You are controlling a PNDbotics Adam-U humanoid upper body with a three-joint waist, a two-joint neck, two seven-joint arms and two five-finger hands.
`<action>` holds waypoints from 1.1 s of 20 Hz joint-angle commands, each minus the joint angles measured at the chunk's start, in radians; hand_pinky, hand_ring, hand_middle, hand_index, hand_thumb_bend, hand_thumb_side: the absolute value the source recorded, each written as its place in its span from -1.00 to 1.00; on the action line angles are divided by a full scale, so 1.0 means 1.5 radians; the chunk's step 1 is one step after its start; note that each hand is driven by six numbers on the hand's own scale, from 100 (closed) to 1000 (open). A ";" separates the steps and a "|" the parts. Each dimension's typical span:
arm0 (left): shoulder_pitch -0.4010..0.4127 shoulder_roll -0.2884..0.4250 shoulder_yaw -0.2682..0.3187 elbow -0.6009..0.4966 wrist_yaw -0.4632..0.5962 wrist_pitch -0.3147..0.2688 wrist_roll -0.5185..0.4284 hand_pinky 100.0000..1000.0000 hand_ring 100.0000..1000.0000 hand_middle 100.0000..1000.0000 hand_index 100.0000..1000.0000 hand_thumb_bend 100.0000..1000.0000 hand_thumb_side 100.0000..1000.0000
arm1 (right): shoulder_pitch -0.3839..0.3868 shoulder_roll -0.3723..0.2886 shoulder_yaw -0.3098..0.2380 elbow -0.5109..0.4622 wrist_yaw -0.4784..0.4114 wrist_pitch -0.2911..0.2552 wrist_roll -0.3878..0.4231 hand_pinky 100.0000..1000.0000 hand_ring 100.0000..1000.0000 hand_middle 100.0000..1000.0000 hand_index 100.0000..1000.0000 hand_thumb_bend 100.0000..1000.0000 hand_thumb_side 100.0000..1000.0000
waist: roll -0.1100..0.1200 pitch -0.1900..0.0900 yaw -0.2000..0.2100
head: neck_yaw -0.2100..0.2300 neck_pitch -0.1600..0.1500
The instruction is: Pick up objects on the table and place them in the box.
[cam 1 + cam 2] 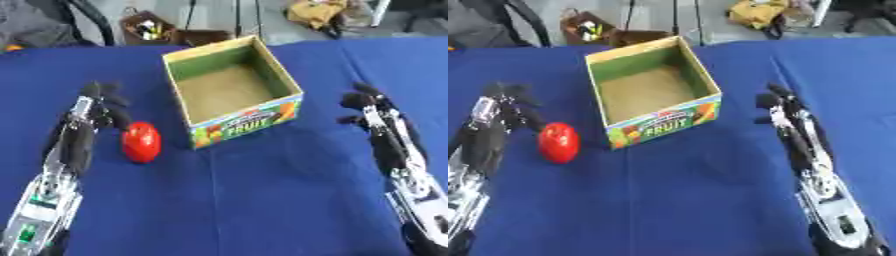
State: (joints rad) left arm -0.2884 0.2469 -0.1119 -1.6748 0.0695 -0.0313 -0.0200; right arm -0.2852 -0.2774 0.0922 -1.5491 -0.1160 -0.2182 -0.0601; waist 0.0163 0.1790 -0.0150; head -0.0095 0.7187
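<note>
The table (262, 210), covered in blue cloth, fills the foreground; both forearms enter from its lower corners. The box (234, 90) stands upright at centre, open-topped, with nothing visible inside and a printed fruit label on its near wall. The left hand (98, 102) hovers above the table just beside the red object, fingers relaxed and holding nothing; whether a finger touches the object cannot be determined. The right hand (780, 107) is well apart from the box, fingers loosely curled, holding nothing. The red object (141, 142) (apple- or tomato-like, shape rounded) lies on the table left of the box, near its front corner. Judged handling: light, rigid, with a smooth glossy skin likely to slip. Recommended hold: across its widest part, thumb opposing fingers.
</note>
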 commanded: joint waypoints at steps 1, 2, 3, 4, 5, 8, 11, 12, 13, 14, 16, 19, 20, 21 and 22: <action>-0.009 0.013 0.006 -0.017 -0.002 -0.001 0.002 -0.14 -0.08 0.06 0.62 -0.72 1.00 | -0.007 -0.010 -0.003 -0.017 -0.001 0.000 0.001 0.15 0.52 0.38 0.76 -1.00 0.31 | -0.002 -0.009 0.001 | 0.002 -0.007; -0.009 0.013 0.006 -0.016 -0.003 -0.001 0.002 -0.14 -0.07 0.06 0.62 -0.72 1.00 | -0.007 -0.010 -0.003 -0.017 -0.001 0.000 0.001 0.15 0.52 0.38 0.76 -1.00 0.31 | -0.002 -0.009 0.001 | 0.002 -0.007; -0.009 0.013 0.006 -0.016 -0.003 -0.001 0.002 -0.14 -0.07 0.06 0.62 -0.72 1.00 | -0.008 -0.011 -0.004 -0.017 -0.001 0.000 0.001 0.15 0.52 0.38 0.76 -1.00 0.31 | -0.002 -0.009 0.001 | 0.002 -0.007; -0.009 0.013 0.006 -0.016 -0.003 -0.001 0.002 -0.14 -0.07 0.07 0.62 -0.72 1.00 | -0.008 -0.011 -0.004 -0.017 -0.001 -0.001 0.001 0.15 0.52 0.38 0.76 -1.00 0.31 | -0.002 -0.009 0.000 | 0.002 -0.007; -0.009 0.014 0.006 -0.016 -0.003 -0.001 0.002 -0.14 -0.07 0.07 0.62 -0.72 1.00 | -0.007 -0.010 -0.004 -0.017 -0.001 0.000 0.001 0.15 0.52 0.38 0.76 -1.00 0.31 | -0.002 -0.009 0.000 | 0.002 -0.007; -0.009 0.013 0.006 -0.016 -0.003 -0.001 0.003 -0.14 -0.07 0.07 0.62 -0.71 1.00 | -0.007 -0.011 -0.004 -0.018 -0.001 0.000 0.001 0.15 0.52 0.38 0.76 -1.00 0.31 | -0.003 -0.008 0.001 | 0.004 -0.007; -0.009 0.013 0.005 -0.015 -0.004 -0.001 0.001 -0.14 -0.07 0.07 0.62 -0.71 1.00 | -0.007 -0.010 -0.004 -0.018 -0.001 0.000 0.000 0.15 0.52 0.38 0.76 -1.00 0.31 | -0.003 -0.008 0.000 | 0.003 -0.008; -0.009 0.014 0.005 -0.016 -0.006 -0.001 0.000 -0.14 -0.05 0.08 0.62 -0.71 1.00 | -0.007 -0.010 -0.004 -0.018 -0.001 0.000 0.000 0.15 0.52 0.38 0.76 -1.00 0.31 | -0.003 -0.008 0.000 | 0.003 -0.008; -0.010 0.015 0.006 -0.016 -0.010 -0.002 -0.002 -0.12 -0.03 0.11 0.63 -0.72 1.00 | -0.007 -0.010 -0.004 -0.018 -0.001 0.000 0.000 0.15 0.52 0.38 0.76 -1.00 0.31 | -0.003 -0.008 -0.001 | 0.003 -0.007; -0.012 0.018 0.007 -0.018 -0.019 -0.003 -0.005 -0.10 -0.01 0.13 0.65 -0.73 1.00 | -0.007 -0.010 -0.004 -0.018 -0.001 0.000 0.000 0.15 0.52 0.38 0.76 -1.00 0.31 | -0.003 -0.008 -0.001 | 0.003 -0.007; -0.017 0.024 0.010 -0.020 -0.057 -0.005 -0.020 -0.05 0.04 0.18 0.66 -0.76 1.00 | -0.006 -0.011 -0.004 -0.018 -0.001 0.000 0.000 0.15 0.52 0.38 0.76 -1.00 0.31 | -0.003 -0.009 0.000 | 0.003 -0.006; -0.040 0.047 0.014 -0.034 -0.197 -0.017 -0.078 0.18 0.27 0.38 0.64 -0.40 0.49 | -0.005 -0.011 -0.004 -0.017 -0.002 0.000 0.000 0.15 0.52 0.38 0.76 -1.00 0.31 | -0.003 -0.012 0.001 | 0.004 -0.007; -0.048 0.051 0.017 -0.038 -0.254 -0.021 -0.103 0.24 0.33 0.43 0.64 -0.34 0.46 | -0.005 -0.011 -0.004 -0.017 -0.002 0.000 0.001 0.15 0.52 0.38 0.76 -1.00 0.31 | -0.003 -0.013 0.001 | 0.003 -0.006; -0.054 0.052 0.018 -0.041 -0.299 -0.025 -0.124 0.24 0.33 0.43 0.64 -0.34 0.46 | -0.005 -0.011 -0.004 -0.017 -0.002 0.000 0.001 0.15 0.52 0.38 0.76 -1.00 0.31 | -0.003 -0.013 0.001 | 0.003 -0.006; -0.057 0.052 0.020 -0.044 -0.330 -0.027 -0.138 0.25 0.34 0.44 0.64 -0.32 0.46 | -0.004 -0.011 -0.004 -0.017 -0.002 0.000 0.001 0.15 0.52 0.38 0.76 -1.00 0.31 | -0.003 -0.013 0.001 | 0.003 -0.006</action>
State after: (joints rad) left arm -0.3588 0.3005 -0.0990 -1.7154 -0.3549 -0.0653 -0.1957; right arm -0.2820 -0.2774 0.0922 -1.5494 -0.1160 -0.2177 -0.0597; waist 0.0116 0.1732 -0.0141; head -0.0061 0.7152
